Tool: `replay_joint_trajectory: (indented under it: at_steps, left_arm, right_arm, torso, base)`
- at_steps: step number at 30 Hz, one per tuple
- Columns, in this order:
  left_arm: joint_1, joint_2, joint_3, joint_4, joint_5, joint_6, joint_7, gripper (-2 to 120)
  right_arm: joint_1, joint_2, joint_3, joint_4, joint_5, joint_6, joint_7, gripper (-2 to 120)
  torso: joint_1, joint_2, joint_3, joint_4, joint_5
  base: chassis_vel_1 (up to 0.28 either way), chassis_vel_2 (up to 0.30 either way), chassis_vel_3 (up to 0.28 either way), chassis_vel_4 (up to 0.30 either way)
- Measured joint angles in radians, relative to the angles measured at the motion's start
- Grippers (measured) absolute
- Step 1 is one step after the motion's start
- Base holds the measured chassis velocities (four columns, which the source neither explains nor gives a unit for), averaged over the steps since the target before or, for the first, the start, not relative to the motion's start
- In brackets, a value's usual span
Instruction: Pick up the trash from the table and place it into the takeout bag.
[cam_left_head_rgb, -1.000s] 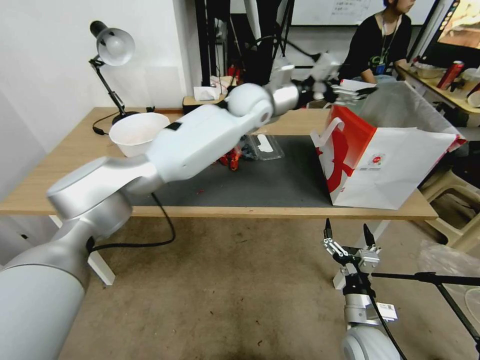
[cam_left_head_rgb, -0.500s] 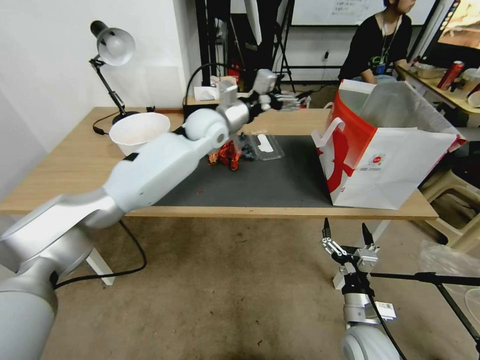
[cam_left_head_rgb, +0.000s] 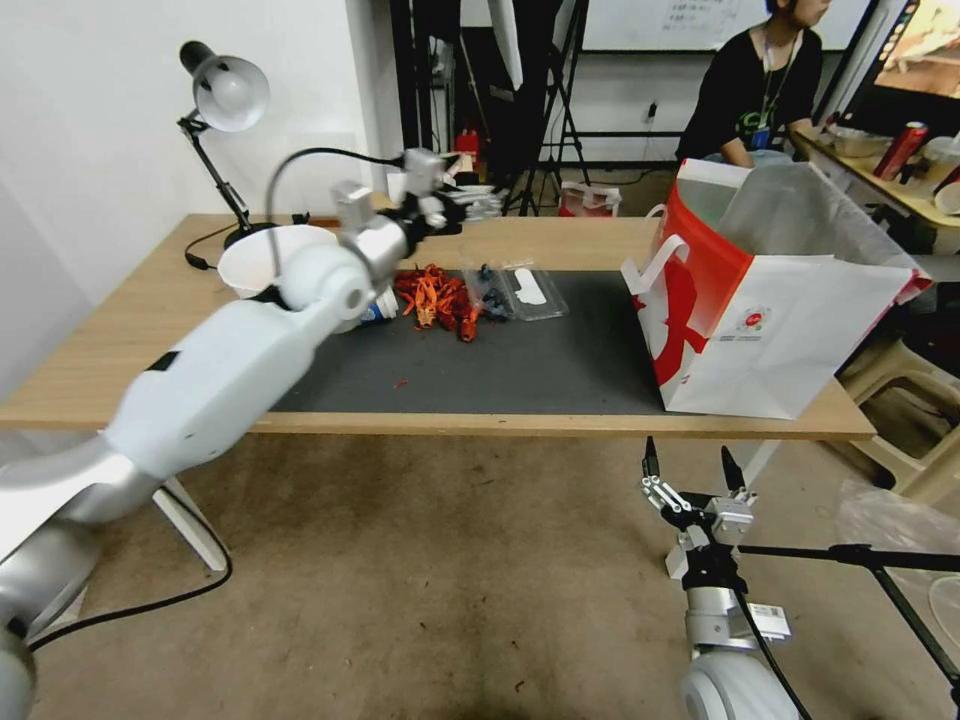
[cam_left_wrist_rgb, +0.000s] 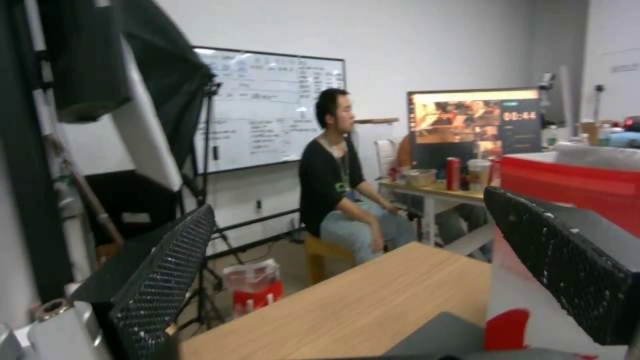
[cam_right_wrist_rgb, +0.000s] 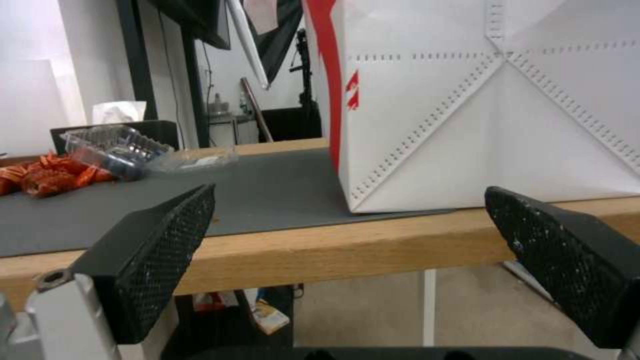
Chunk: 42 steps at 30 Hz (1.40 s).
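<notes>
While left gripper (cam_left_head_rgb: 470, 203) hangs spread and empty above far table (cam_left_head_rgb: 120, 330) edge, red scraps (cam_left_head_rgb: 435, 295) and clear tray (cam_left_head_rgb: 515, 292) lie on mat (cam_left_head_rgb: 540, 360); bag (cam_left_head_rgb: 770, 300) stands upright at mat's right end; right gripper (cam_left_head_rgb: 690, 470) spread below table edge

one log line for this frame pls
left gripper: open, empty, above table rear edge | right gripper: open, parked below table front | takeout bag: upright on table | orange scraps: on mat
</notes>
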Motion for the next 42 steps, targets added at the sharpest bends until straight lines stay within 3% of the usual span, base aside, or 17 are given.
replay_joint_trajectory:
  at_steps: [13, 20, 26, 35, 42]
  left_arm:
    - [0.282, 0.073, -0.187, -0.114, 0.076, 0.014, -0.023, 100]
    - [0.476, 0.104, -0.329, -0.207, 0.115, 0.013, -0.047, 100]
    - [0.592, 0.102, -0.404, -0.252, 0.154, -0.005, -0.073, 100]
    - [0.821, 0.062, -0.581, -0.320, 0.262, -0.039, -0.085, 100]
    - [0.944, 0.024, -0.653, -0.358, 0.324, -0.059, -0.088, 100]
  right_arm:
    - [0.002, -0.012, -0.007, 0.005, -0.006, -0.010, 0.002, 100]
    - [0.002, -0.016, -0.014, 0.005, -0.007, -0.012, 0.002, 100]
    - [0.003, -0.018, -0.018, 0.001, -0.008, -0.011, 0.003, 100]
    - [0.003, -0.025, -0.018, -0.005, -0.010, -0.006, 0.003, 100]
    - [0.002, -0.025, -0.020, -0.009, -0.010, -0.004, 0.003, 100]
  torso:
    - [0.000, 0.000, 0.000, -0.0002, -0.0002]
    - [0.000, 0.000, 0.000, -0.0001, 0.0001]
    - [0.000, 0.000, 0.000, -0.0001, -0.0001]
    - [0.000, 0.000, 0.000, -0.0001, 0.0000]
    - [0.000, 0.000, 0.000, -0.0001, 0.0001]
  base:
    - [0.000, 0.000, 0.000, 0.000]
    - [0.000, 0.000, 0.000, 0.000]
    - [0.000, 0.000, 0.000, 0.000]
    - [0.000, 0.000, 0.000, 0.000]
    - [0.000, 0.000, 0.000, 0.000]
